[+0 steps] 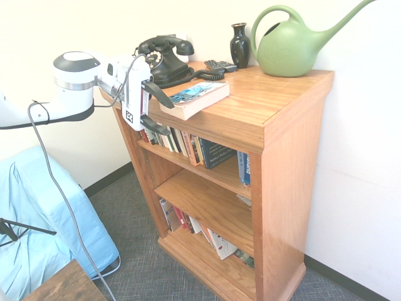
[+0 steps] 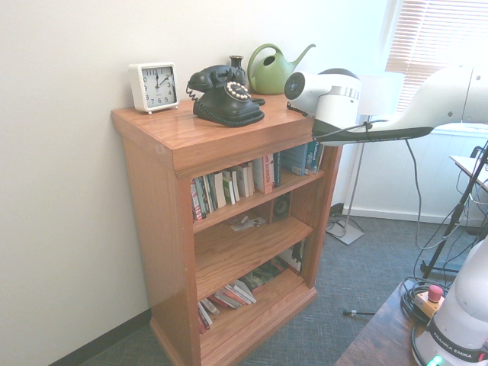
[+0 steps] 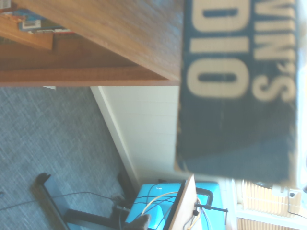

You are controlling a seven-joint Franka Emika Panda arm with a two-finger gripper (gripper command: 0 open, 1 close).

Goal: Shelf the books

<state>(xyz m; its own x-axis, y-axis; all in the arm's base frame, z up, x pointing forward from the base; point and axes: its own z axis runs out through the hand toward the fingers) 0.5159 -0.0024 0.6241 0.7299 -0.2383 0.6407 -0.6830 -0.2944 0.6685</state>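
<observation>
A thick paperback book (image 1: 195,98) with a dark blue cover, light-blue artwork and cream page edges lies flat on top of the wooden bookcase (image 1: 276,94). Its near corner overhangs the front edge. My gripper (image 1: 171,119) comes in from the left at that corner and is open, one finger above the book and the other below the bookcase's top board. The wrist view shows the book (image 3: 235,96) from close by, with large pale lettering on blue. In the second exterior view the arm hides both book and gripper.
On the bookcase top stand a black telephone (image 1: 164,59), a dark remote (image 1: 220,65), a black vase (image 1: 239,45), a green watering can (image 1: 291,44) and a white clock (image 2: 154,86). Shelved books (image 1: 194,147) fill the upper shelf. A blue-covered piece of furniture (image 1: 44,219) stands below the arm.
</observation>
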